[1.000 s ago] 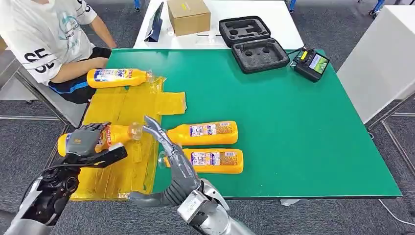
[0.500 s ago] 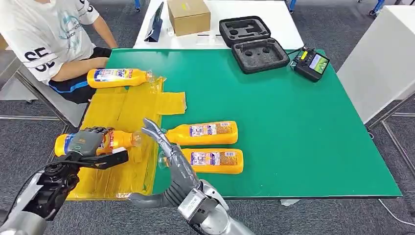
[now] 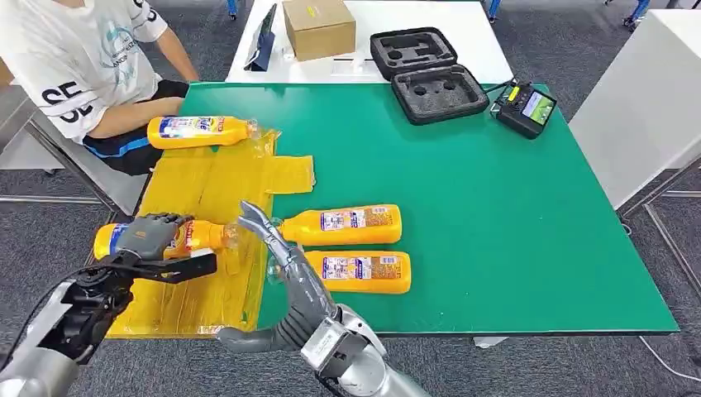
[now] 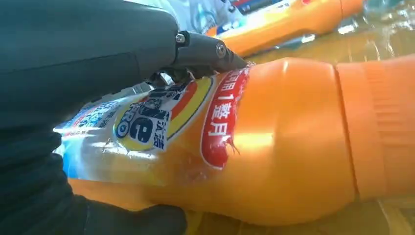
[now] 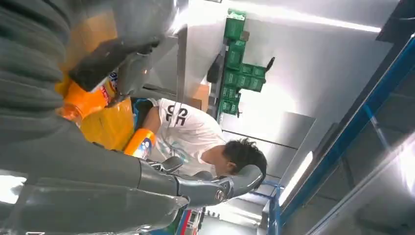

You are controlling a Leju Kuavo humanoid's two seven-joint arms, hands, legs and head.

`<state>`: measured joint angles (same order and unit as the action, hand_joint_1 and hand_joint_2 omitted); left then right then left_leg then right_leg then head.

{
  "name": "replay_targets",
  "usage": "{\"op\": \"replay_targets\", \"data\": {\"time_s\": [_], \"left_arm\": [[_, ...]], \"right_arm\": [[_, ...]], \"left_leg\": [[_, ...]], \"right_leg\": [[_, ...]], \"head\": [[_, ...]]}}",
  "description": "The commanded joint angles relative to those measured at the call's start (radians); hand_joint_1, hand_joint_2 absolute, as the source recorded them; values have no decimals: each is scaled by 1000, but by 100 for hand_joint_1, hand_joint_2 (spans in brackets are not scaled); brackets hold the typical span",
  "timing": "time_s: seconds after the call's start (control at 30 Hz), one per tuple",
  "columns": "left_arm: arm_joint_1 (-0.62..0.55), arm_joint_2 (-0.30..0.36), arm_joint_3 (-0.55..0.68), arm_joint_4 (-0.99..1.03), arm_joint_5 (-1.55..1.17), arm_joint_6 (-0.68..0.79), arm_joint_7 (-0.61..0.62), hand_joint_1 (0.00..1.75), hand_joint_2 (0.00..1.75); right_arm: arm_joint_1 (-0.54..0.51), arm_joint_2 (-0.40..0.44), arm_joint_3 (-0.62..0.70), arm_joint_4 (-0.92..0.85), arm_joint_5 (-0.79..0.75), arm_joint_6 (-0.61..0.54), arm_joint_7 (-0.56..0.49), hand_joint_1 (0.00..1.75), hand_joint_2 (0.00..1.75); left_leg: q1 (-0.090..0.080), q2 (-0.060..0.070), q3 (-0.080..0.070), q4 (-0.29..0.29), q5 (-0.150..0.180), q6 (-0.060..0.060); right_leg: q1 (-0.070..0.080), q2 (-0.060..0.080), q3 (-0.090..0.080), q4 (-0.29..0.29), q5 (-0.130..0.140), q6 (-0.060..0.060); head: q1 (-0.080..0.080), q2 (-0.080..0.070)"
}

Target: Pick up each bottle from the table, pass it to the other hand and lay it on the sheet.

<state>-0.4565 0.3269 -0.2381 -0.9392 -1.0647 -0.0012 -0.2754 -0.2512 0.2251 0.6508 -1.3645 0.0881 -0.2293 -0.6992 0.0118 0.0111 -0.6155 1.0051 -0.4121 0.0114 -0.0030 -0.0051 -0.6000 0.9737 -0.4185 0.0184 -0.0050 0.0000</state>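
My left hand (image 3: 149, 245) grips an orange bottle (image 3: 198, 236) around its labelled body, low over the left part of the yellow sheet (image 3: 207, 186); close up the bottle (image 4: 274, 142) lies across the sheet, with my dark fingers (image 4: 73, 54) wrapped over it. Just right of that bottle's cap my right hand (image 3: 285, 273) stands open, its fingers spread and holding nothing. Two more orange bottles lie on the green table, one (image 3: 343, 224) behind the other (image 3: 364, 272). Another bottle (image 3: 198, 131) lies at the sheet's far edge.
A person in a white shirt (image 3: 78, 58) sits at the table's far left corner, an arm close to the far bottle. A black foam case (image 3: 428, 73), a controller (image 3: 526, 107) and a cardboard box (image 3: 318, 26) stand at the back. The table's right half is bare green.
My left hand has carried the bottle down toward the sheet. My right hand has stayed open and barely moved.
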Motion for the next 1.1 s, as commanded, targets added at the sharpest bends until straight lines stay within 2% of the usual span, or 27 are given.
{"op": "replay_targets", "data": {"time_s": [0.03, 0.07, 0.1, 0.3, 0.47, 0.83, 0.87, 0.9, 0.97, 1.03, 1.1], "left_arm": [[-99, 14, -77, 218, 68, -146, -42, 141, 175], [-103, 15, -75, 227, 85, -174, -49, 31, 175], [-86, 0, -18, 208, 264, -309, -135, 0, 0], [-45, -16, 21, 150, 507, -402, -88, 0, 0], [-29, -2, 25, 146, 594, -437, -78, 0, 0], [-69, -7, 2, 199, 666, -359, -93, 0, 0], [-71, -14, 12, 200, 680, -330, -104, 0, 0], [-69, -34, 28, 180, 660, -175, -150, 0, 0], [-78, -53, 21, 181, 654, -162, -143, 0, 0], [-62, -102, 69, 131, 545, 198, -181, 0, 0], [-51, -125, 92, 101, 498, 339, -185, 0, 0]], "right_arm": [[-29, 2, -6, 84, -7, 4, 1, 0, 175], [-31, 3, -7, 92, -6, 7, 1, 0, 175], [-41, 11, -18, 150, -4, 13, 1, 0, 175], [-38, 12, -27, 173, 6, 11, 1, 0, 175], [-34, 14, -33, 187, 12, 7, 1, 0, 175], [-31, 31, -70, 228, 39, 7, 1, 0, 175], [-29, 33, -75, 226, 43, 9, 1, 0, 175], [-26, 33, -78, 220, 52, 11, 1, 0, 175], [-20, 32, -81, 210, 55, 11, 1, 0, 175], [-12, 34, -84, 194, 77, 18, 11, 0, 175], [-13, 36, -79, 193, 83, 22, 17, 0, 175]], "left_leg": [[0, 0, 6, -2, -1, 0], [0, 0, 6, -2, -1, 0], [0, 0, 8, -2, -1, 0], [-1, 1, 9, -2, 0, 0], [-1, -1, 11, -3, 0, 0], [-1, -3, 14, -3, 0, 0], [-1, -3, 13, -2, 0, 0], [-1, -3, 14, -4, 0, 0], [-1, -4, 13, -3, 1, 0], [-1, -6, 13, -3, 1, 0], [0, -6, 9, -1, 1, 0]], "right_leg": [[0, 1, 6, -1, -1, 0], [0, 1, 6, -1, -1, 0], [0, 2, 8, -2, -1, 0], [-1, 1, 8, -2, -1, 0], [-1, 0, 11, -2, -1, 0], [-2, -2, 14, -2, -1, 0], [-2, -2, 13, -1, -1, 0], [-2, -1, 14, -2, -1, 0], [-2, -3, 14, -2, -1, 0], [-1, -5, 13, -2, -1, 0], [-1, -5, 10, -1, -1, 0]], "head": [[0, 0], [0, 0], [0, 0], [0, 0], [0, 0], [0, 0], [0, 0], [0, 0], [0, 0], [0, 0], [1, 0]]}}
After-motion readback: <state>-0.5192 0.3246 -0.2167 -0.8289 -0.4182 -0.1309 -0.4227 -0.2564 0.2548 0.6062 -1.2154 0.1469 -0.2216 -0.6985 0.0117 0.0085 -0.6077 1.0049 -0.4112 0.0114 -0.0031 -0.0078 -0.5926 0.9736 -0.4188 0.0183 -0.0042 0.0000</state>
